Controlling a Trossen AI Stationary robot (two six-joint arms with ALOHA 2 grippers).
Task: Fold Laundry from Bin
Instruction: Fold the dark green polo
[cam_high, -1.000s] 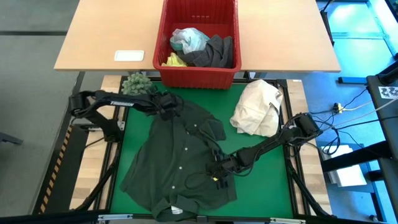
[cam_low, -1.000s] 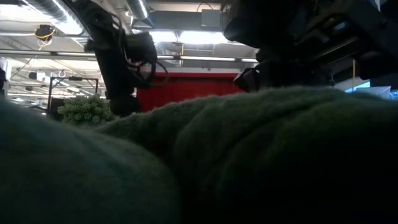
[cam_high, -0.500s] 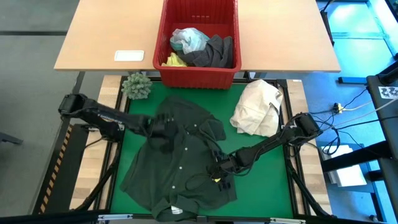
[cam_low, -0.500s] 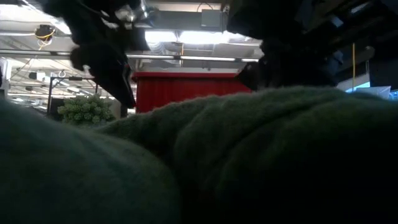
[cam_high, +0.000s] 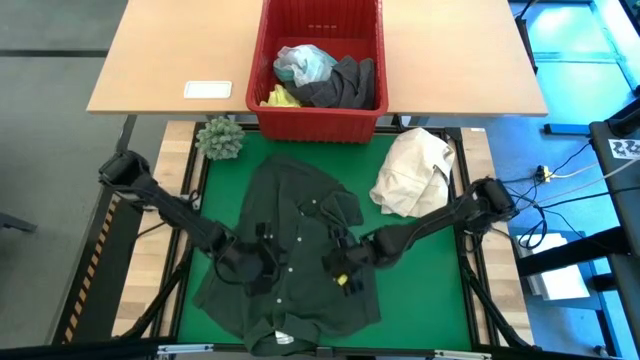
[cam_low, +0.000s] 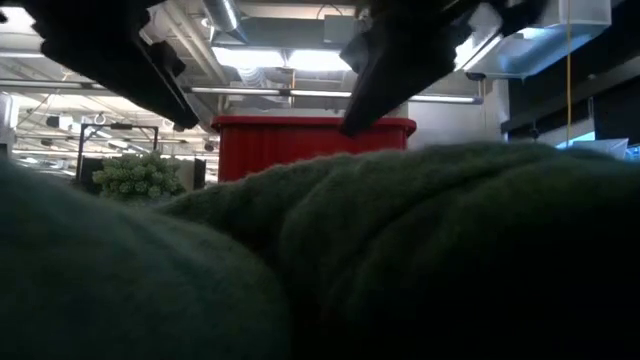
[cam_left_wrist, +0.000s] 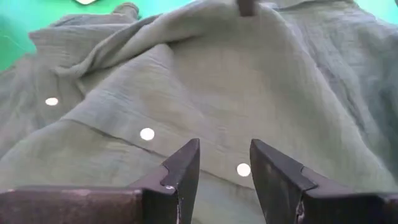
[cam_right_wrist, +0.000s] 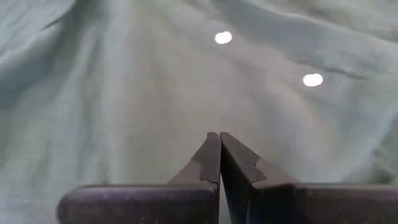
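Observation:
A dark green-black button shirt (cam_high: 292, 215) lies spread front up on the green mat (cam_high: 420, 280), its collar away from the bin. My left gripper (cam_high: 262, 268) hovers open over the shirt's left half (cam_left_wrist: 205, 81), nothing between its fingers (cam_left_wrist: 186, 162). My right gripper (cam_high: 340, 272) hangs shut over the shirt, right of the button strip (cam_right_wrist: 155, 81), holding nothing. The red bin (cam_high: 320, 118) stands beyond the mat's far edge with grey, turquoise and yellow laundry (cam_high: 320, 75) inside. In the low view the shirt (cam_low: 400, 250) fills the foreground.
A cream-white cloth bundle (cam_high: 412, 172) lies on the mat's far right. A green spiky ball (cam_high: 221, 138) sits at its far left corner. A white card (cam_high: 207, 89) lies on the wooden table left of the bin. Bare mat shows to the right of the shirt.
My left gripper has swung from the shirt's end near the bin toward the near edge and now hangs over the shirt's left half. My right gripper has risen a little off the shirt, still shut. The shirt lies as before.

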